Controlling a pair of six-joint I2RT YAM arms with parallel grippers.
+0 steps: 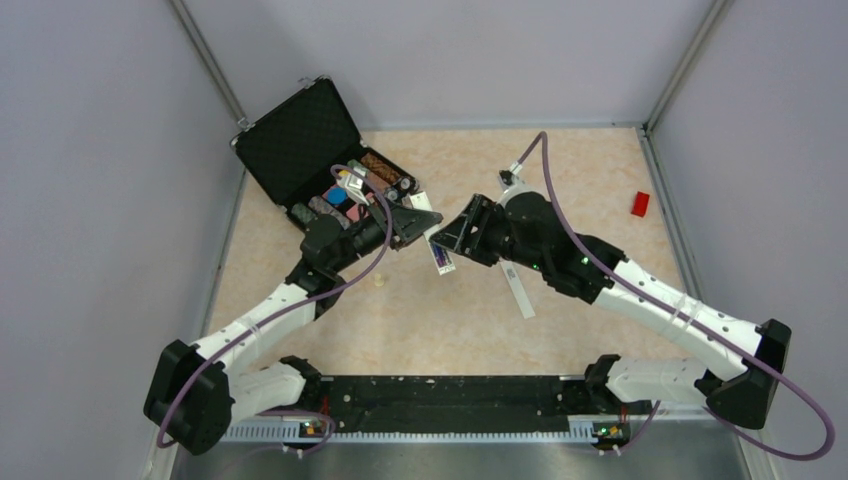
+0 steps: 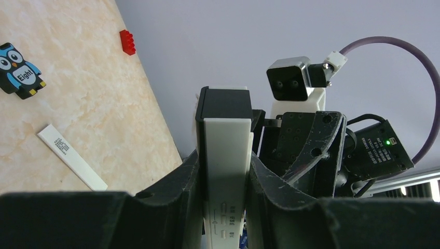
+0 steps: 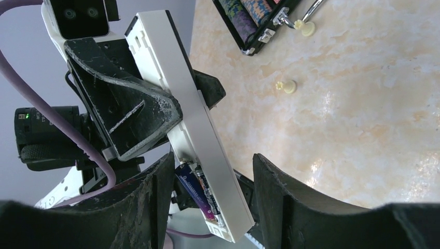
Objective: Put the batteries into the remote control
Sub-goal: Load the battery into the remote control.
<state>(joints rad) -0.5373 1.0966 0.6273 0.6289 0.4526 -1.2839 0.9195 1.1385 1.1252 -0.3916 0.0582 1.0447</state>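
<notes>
Two fingers of the left gripper were clamped on the remote. Right gripper stood apart, straddling the remote's open end. Batteries sat there between its fingers. Contact could not be confirmed.

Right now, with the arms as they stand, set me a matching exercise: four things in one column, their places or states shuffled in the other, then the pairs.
1. remote control
2. red block
3. white strip
4. black case

A. lying flat in the middle, not held
B. open, at the far left
C. clamped in the left pincer
D. alone at the far right

Pairs: 1-C, 2-D, 3-A, 4-B
</notes>
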